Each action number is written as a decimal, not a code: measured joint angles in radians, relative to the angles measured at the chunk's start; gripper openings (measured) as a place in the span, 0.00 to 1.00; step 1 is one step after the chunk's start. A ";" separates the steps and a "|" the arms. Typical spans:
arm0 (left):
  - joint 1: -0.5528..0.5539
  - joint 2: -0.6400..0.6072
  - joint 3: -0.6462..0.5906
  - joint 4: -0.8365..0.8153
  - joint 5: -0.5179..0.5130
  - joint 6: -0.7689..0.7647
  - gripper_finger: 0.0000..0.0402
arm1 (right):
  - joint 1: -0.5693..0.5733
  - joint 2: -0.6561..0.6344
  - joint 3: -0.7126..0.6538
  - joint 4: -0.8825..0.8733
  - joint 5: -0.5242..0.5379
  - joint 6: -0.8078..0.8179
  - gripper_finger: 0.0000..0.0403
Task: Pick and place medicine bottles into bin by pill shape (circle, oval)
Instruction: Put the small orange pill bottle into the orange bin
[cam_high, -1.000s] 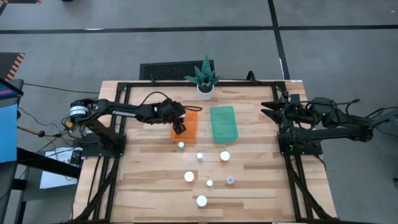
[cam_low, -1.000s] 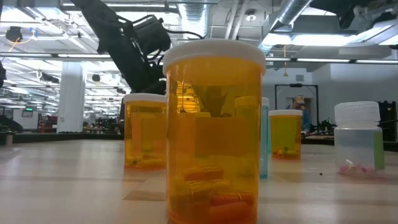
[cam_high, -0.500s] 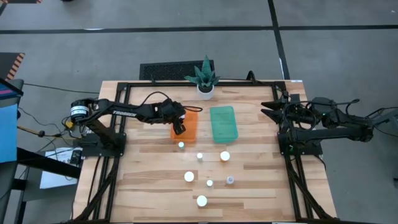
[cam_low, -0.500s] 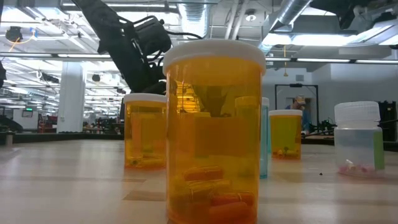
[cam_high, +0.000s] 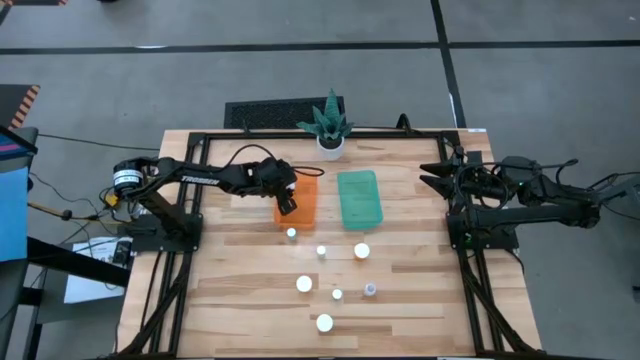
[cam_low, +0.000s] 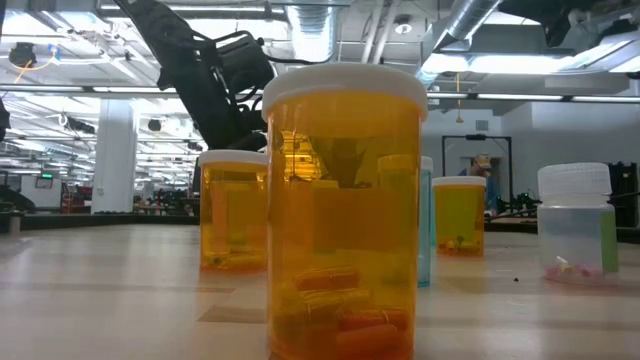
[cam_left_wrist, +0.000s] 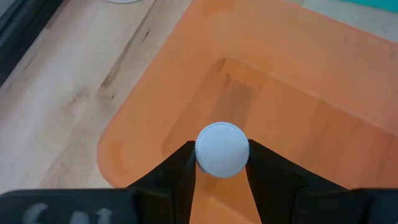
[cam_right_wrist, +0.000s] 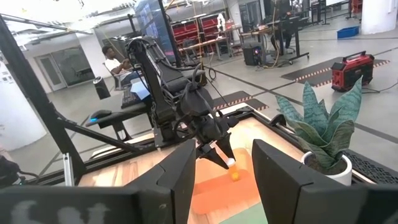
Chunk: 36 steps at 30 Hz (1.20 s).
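Clamping white-capped bottle (cam_left_wrist: 222, 150) between left gripper (cam_high: 289, 203) fingers (cam_left_wrist: 180, 177), held over orange bin (cam_high: 303, 208); bin floor beneath fingers bare. Green bin (cam_high: 359, 197) just beside, nothing seen inside. Seven bottles (cam_high: 304, 284) upright on open table (cam_high: 240, 290), well apart from fingers. Right gripper (cam_right_wrist: 216, 177) parked at table edge, fingers spread, holding nothing. Gripped bottle's pills hidden by cap.

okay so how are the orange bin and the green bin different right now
The orange bin is orange; the green bin is green. The left gripper hangs over the orange bin, shut on a white-capped medicine bottle; no gripper is over the green bin. The orange bin sits nearer the left arm, the green bin nearer the right gripper, which waits at the table's edge. Both are alike in shape, lying side by side below the plant pot.
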 joint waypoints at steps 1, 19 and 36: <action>0.000 0.000 0.000 0.000 -0.005 0.000 0.31 | 0.000 0.000 0.000 0.000 0.000 0.000 0.42; 0.000 0.000 0.000 0.000 -0.024 0.005 0.39 | 0.000 0.000 0.000 0.000 0.000 0.000 0.42; -0.003 -0.047 0.000 -0.001 -0.039 0.015 0.58 | 0.000 0.000 0.000 0.000 -0.001 0.000 0.43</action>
